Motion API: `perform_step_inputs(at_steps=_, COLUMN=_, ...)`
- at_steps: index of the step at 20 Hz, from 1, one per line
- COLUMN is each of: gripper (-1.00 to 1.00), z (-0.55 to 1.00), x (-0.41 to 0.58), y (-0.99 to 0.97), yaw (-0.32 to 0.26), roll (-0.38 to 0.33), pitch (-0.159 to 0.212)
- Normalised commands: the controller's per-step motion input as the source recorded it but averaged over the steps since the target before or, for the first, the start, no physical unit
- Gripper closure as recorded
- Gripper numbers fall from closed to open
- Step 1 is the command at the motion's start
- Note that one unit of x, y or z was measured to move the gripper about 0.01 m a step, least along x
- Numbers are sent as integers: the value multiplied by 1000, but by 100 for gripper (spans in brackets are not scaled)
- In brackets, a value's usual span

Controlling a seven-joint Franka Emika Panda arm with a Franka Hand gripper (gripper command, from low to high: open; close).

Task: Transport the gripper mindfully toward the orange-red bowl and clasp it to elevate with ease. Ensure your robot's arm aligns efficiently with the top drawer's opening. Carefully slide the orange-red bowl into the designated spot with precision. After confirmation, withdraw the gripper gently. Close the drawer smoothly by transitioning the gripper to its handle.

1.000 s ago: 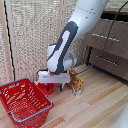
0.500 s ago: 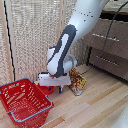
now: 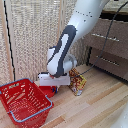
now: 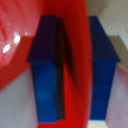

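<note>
The orange-red bowl (image 3: 47,91) sits on the wooden floor between the red basket and a snack bag, mostly hidden under the white hand. My gripper (image 3: 54,87) is down on it, at the end of the robot's arm (image 3: 62,47). In the wrist view the bowl's rim (image 4: 75,30) runs up between the two blue fingers (image 4: 45,65), and both are closing on it. The top drawer (image 3: 117,27) stands at the exterior view's right, its front closed flush, with its silver handle (image 3: 104,37) across it.
A red wire-mesh basket (image 3: 22,100) stands right beside the bowl on the exterior view's left. A patterned snack bag (image 3: 76,82) stands on the other side. A shorter drawer front (image 3: 111,62) lies below the top one. A wicker screen (image 3: 35,35) is behind.
The arm has barely moved; the hand has settled a little lower over the bowl.
</note>
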Motion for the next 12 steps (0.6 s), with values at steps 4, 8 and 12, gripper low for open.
perform_step_inputs(at_steps=4, gripper=100, z=401, x=164, y=-109, yaw=0, roll=4, pitch=44)
perform_step_inputs(at_steps=8, gripper=100, z=595, x=270, y=-64, yaw=0, roll=0, pitch=49)
perform_step_inputs(at_steps=12, gripper=100, z=658, x=296, y=-14, yaw=0, roll=-2, pitch=104)
